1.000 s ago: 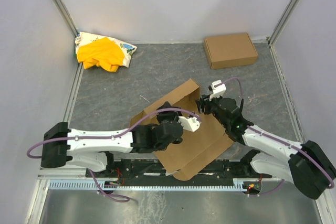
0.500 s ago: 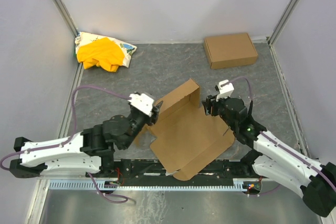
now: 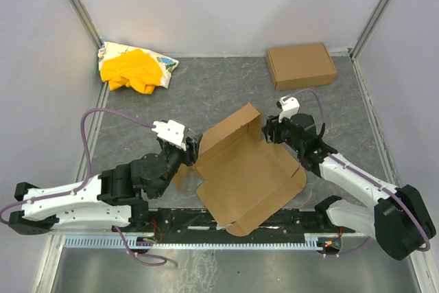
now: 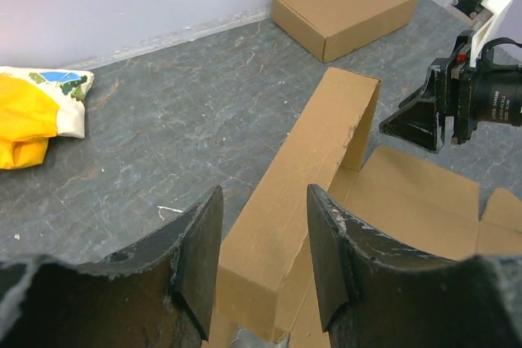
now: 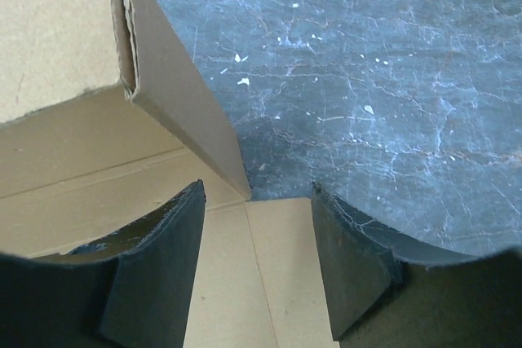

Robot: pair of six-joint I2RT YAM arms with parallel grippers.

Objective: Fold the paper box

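Near the arm bases, on grey surface point(image 3: 206, 94): paper box point(image 3: 247, 173), mostly flat, far wall point(image 3: 230, 128) raised. Left pincer point(image 3: 195, 146) released, fingers well above its left end. Right pincer point(image 3: 269, 135) released too, over the right-end corner, gripping nothing.

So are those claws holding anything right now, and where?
Nothing is clamped, it seems. The left gripper hovers open high above one end of the raised wall of the plain brown cardboard sheet; the right gripper hangs open over it.
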